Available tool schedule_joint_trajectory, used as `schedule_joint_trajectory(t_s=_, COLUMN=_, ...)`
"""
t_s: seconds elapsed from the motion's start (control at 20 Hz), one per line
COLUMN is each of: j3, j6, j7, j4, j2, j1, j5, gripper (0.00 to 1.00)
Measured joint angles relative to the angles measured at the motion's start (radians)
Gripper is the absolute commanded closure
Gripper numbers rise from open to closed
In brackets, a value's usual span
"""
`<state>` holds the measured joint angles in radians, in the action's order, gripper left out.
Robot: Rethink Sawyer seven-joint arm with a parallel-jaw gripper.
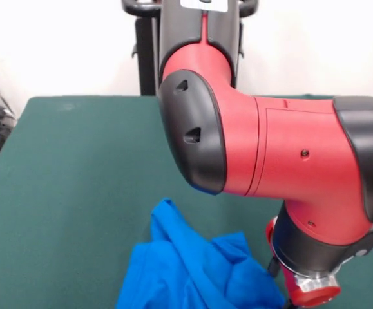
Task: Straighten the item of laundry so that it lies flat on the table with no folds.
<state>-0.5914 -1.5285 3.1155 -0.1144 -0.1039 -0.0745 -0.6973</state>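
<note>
Lying crumpled at near edge of green surface, slightly right of centre: blue shirt. Fabric bunched in folds, one peak rising toward far side, long axis roughly near-to-far with slight lean left at top; lower part cut off by frame. Red-black arm crosses right half, wrist down at near right beside shirt. Pincer partly hidden below frame; set open.
</note>
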Motion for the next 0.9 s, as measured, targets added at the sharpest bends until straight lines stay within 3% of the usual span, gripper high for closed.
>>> schedule_joint_trajectory(t_s=0.45, j3=-0.170, j6=0.000, j7=0.000, j4=0.009, j2=0.020, j1=-0.015, j5=-0.169, gripper=0.00)
schedule_joint_trajectory(t_s=0.9, j3=-0.317, j6=-0.001, j7=0.000, j4=0.009, j2=0.036, j1=-0.029, j5=-0.277, gripper=0.00)
